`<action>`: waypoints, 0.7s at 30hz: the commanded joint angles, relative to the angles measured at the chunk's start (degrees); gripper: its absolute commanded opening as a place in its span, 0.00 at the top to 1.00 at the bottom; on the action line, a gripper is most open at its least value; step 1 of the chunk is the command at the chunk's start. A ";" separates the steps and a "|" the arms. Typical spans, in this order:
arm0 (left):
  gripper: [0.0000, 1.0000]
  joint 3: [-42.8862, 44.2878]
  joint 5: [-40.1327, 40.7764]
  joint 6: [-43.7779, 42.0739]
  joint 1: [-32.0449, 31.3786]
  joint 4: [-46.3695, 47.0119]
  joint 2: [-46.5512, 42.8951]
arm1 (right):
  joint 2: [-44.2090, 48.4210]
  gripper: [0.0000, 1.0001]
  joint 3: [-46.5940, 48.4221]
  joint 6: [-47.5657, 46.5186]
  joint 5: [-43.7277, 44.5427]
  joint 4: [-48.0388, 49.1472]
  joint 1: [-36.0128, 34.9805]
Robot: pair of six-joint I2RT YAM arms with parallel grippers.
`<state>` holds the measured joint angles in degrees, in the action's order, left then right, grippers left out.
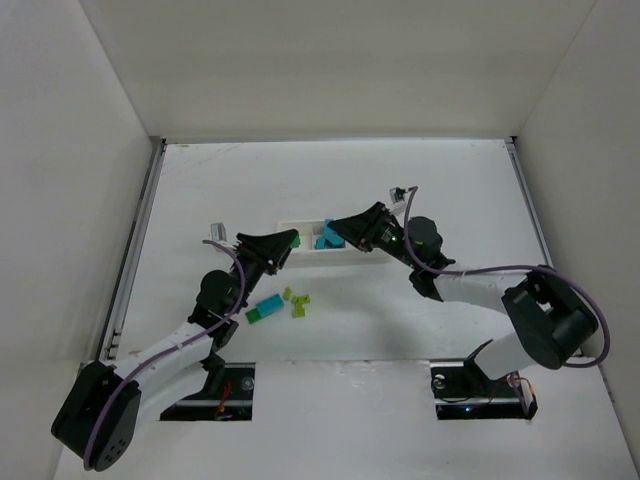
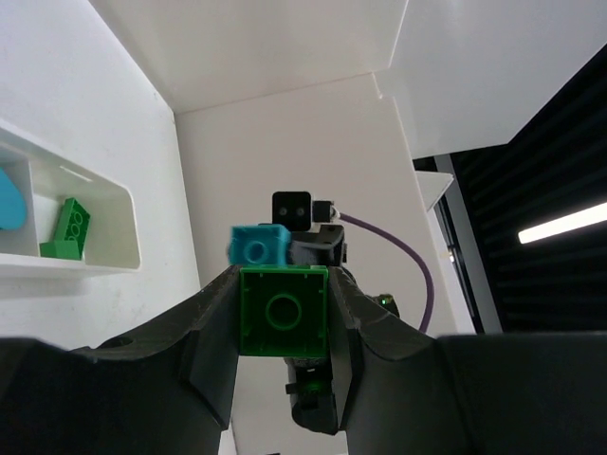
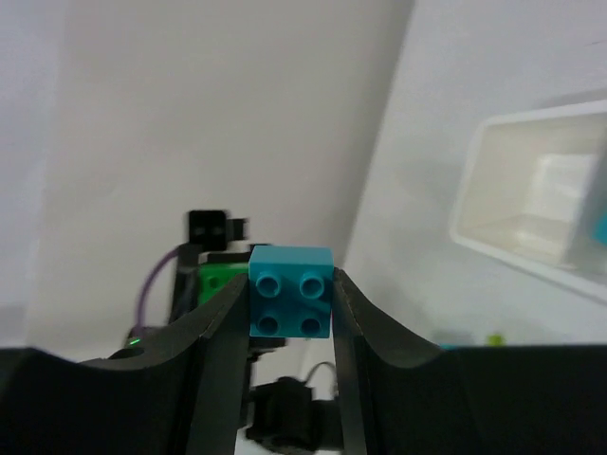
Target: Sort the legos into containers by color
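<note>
My left gripper (image 2: 284, 284) is shut on a dark green lego (image 2: 284, 311), held studs away from the camera. Facing it, my right gripper (image 3: 290, 284) is shut on a cyan lego (image 3: 290, 291). In the top view both grippers, the left one (image 1: 290, 243) and the right one (image 1: 337, 232), hover nose to nose over the white tray (image 1: 305, 221). Cyan legos (image 1: 325, 241) lie in its middle container. One green lego (image 2: 66, 230) rests in the end container (image 2: 123, 227). Loose on the table are a cyan lego (image 1: 266, 306), a green one (image 1: 254, 317) and pale yellow-green ones (image 1: 298, 301).
White walls enclose the table on three sides, with a metal rail (image 1: 135, 250) along the left edge. The arm bases (image 1: 220, 385) sit at the near edge. The right arm's purple cable (image 1: 480, 268) loops above the table.
</note>
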<state>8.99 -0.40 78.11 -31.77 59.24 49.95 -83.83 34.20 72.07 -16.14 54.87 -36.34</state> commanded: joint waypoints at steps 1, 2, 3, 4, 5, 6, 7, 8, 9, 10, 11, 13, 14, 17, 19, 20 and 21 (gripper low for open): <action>0.87 1.37 0.05 -4.79 -0.26 0.80 -0.91 | 0.16 0.67 4.91 -10.08 5.04 -11.50 0.61; 0.87 1.99 -0.03 -6.20 -0.53 -0.69 -1.09 | 0.42 0.67 6.31 -13.24 7.85 -15.80 0.52; 0.87 2.69 -0.04 -7.60 -0.79 -2.27 -1.35 | 0.51 0.67 8.15 -16.23 10.32 -20.63 0.52; 0.87 3.39 -0.04 -9.10 -1.14 -3.94 -1.61 | 0.16 0.66 10.08 -19.05 12.60 -24.95 0.26; 0.87 4.01 -0.04 -10.50 -1.41 -5.53 -1.96 | -0.45 0.66 11.84 -21.51 14.71 -27.95 -0.18; 0.87 4.62 0.14 -12.08 -1.58 -6.93 -2.31 | -1.24 0.66 13.43 -23.62 16.48 -30.41 -0.88; 0.87 5.32 0.14 -13.40 -1.76 -8.51 -2.58 | -2.64 0.66 15.27 -25.56 17.80 -32.79 -1.32; 0.87 6.03 0.14 -14.72 -1.85 -10.10 -2.75 | -3.87 0.65 16.68 -26.62 18.33 -34.29 -1.50; 0.87 6.64 0.23 -15.95 -1.93 -11.59 -2.93 | -5.01 0.65 17.82 -27.42 18.95 -35.35 -1.67; 0.87 7.09 0.40 -17.10 -2.11 -12.91 -3.11 | -6.16 0.65 18.71 -28.03 19.48 -36.14 -1.93; 0.87 7.52 0.49 -18.07 -2.29 -14.06 -3.28 | -7.30 0.65 19.50 -28.48 19.66 -36.67 -2.02; 0.87 8.05 0.76 -19.83 -2.46 -15.64 -3.72 | -9.32 0.64 21.08 -29.09 19.83 -37.47 -2.46; 0.87 8.23 0.84 -20.36 -2.46 -16.08 -3.90 | -10.11 0.64 21.61 -29.36 19.92 -37.82 -2.73; 0.87 8.41 0.93 -21.50 -2.29 -16.88 -3.99 | -11.53 0.63 22.32 -29.62 20.71 -38.17 -3.52; 0.87 8.41 0.93 -21.77 -2.20 -16.88 -3.38 | -12.14 0.62 22.49 -29.62 20.80 -38.17 -3.61; 0.87 8.58 0.84 -21.94 -2.20 -16.88 -2.94 | -12.41 0.61 22.58 -29.62 20.54 -38.17 -3.69; 0.87 8.67 0.84 -22.12 -2.11 -16.88 -2.50 | -12.58 0.60 22.84 -29.62 20.27 -38.17 -3.78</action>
<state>15.14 0.23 58.72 -33.80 41.65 47.18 -96.57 53.95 44.16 2.81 16.56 -39.46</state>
